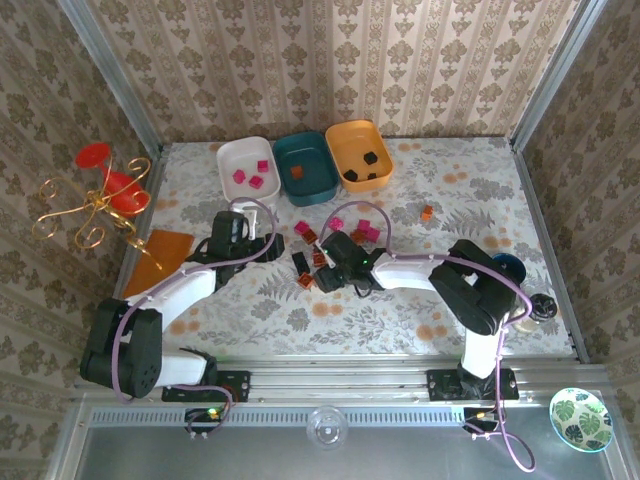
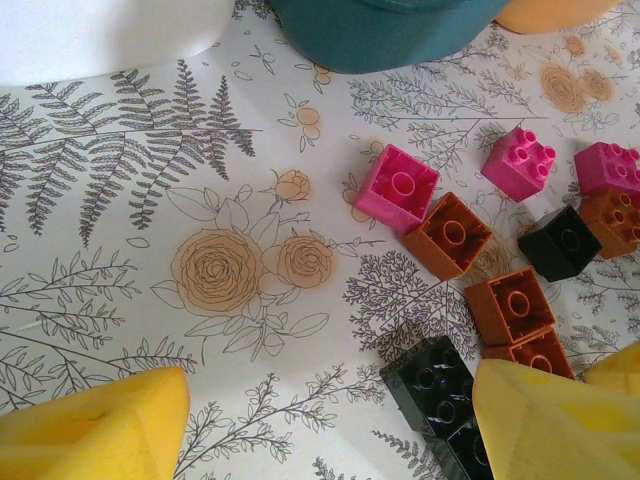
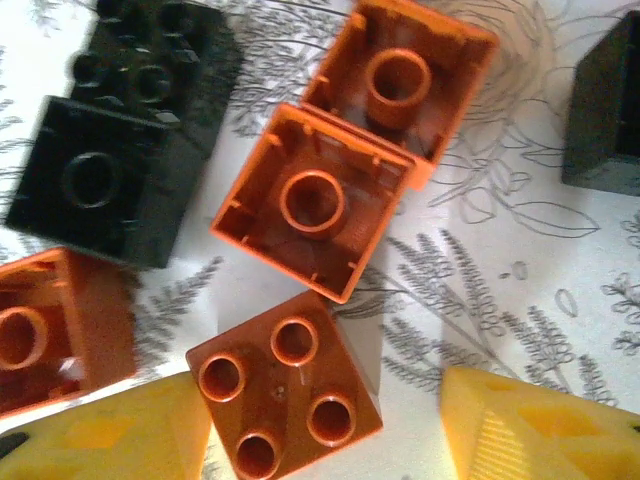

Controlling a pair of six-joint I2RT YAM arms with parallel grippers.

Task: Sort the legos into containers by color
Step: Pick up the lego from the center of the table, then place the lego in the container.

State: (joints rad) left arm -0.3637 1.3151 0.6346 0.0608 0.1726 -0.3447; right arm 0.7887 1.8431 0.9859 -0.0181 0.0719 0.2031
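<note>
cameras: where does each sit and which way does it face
Top external: above and behind, looking down on the table; left arm and right arm show.
Left wrist: low over the table, facing loose blocks and teal tray; left gripper below.
Right wrist: straight down, close on orange blocks; right gripper below.
Both wrist views share the black block.

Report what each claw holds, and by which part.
Nothing is held. The right claw straddles a studs-up orange brick without clamping it; the left claw stands open and empty.
</note>
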